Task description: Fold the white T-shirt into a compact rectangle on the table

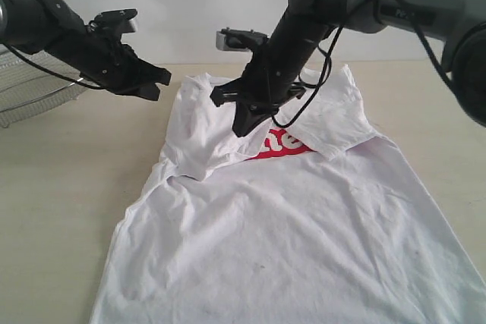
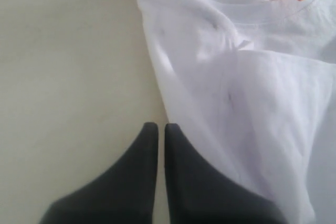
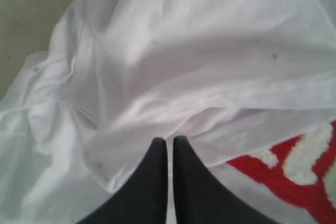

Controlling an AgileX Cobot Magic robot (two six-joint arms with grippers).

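1. Lying spread on the table (image 1: 53,210), the white T-shirt (image 1: 288,218) appears to have both sleeves turned in over the chest, partly covering its red band (image 1: 282,144).
2. The left gripper (image 1: 159,81) hangs closed and empty over bare table, just beside the shirt's shoulder edge.
3. The right gripper (image 1: 247,127) hovers closed above the folded-in sleeve near the band, with no cloth between its jaws.
4. By my judgement only the sleeve folds are done. The long body lies open, so folding it into a rectangle is left.
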